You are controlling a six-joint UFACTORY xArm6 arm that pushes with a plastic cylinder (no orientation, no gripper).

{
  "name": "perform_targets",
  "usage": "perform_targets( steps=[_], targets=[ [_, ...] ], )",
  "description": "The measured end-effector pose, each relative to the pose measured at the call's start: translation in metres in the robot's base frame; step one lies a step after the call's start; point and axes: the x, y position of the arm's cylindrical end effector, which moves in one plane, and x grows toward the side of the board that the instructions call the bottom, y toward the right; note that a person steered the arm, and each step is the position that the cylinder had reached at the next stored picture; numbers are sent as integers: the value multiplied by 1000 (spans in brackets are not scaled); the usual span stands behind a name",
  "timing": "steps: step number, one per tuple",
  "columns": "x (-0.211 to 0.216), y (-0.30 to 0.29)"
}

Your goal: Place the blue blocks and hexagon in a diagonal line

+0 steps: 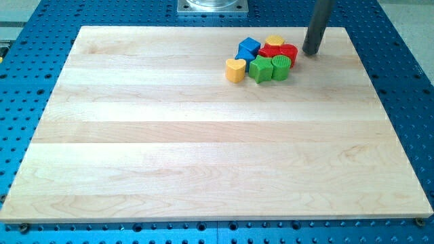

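My tip [310, 52], a bare dark rod with no pincer and holding nothing, stood just right of the far cluster on the wooden desk [203, 149]. The blue cube block [249, 47] sat at its far-left edge; nudging gently leftward seemed wisest.

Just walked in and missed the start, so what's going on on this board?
My tip rests on the wooden board, just to the view's right of a tight cluster of blocks near the view's top. The blue blocks sit on the cluster's left side, still bunched with the red, green and yellow ones.
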Motion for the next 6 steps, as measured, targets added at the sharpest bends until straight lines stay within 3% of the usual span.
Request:
perform_targets(
  steps=[4,6],
  targets=[
    [16,6],
    [-7,-40]
  ],
)
